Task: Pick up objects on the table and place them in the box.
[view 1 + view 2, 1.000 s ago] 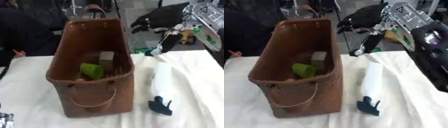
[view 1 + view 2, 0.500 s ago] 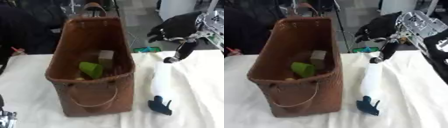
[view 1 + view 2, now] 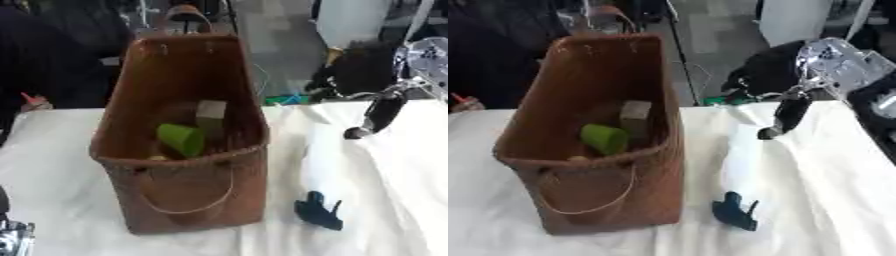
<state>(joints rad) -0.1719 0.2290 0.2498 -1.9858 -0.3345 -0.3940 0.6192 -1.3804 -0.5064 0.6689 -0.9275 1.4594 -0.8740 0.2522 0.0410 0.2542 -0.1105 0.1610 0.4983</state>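
The right hand [image 3: 785,112] had come down toward the white spray bottle [image 3: 328,165] (dark blue trigger end nearest us), lying on the table beside the brown box [image 3: 188,150]. Its fingers hung relaxed, holding nothing.

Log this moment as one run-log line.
right hand: above cloth, right of basket, holding nothing | spray bottle: lying on table beside basket | basket: holds green cup, block | left hand: partly seen at lower left edge
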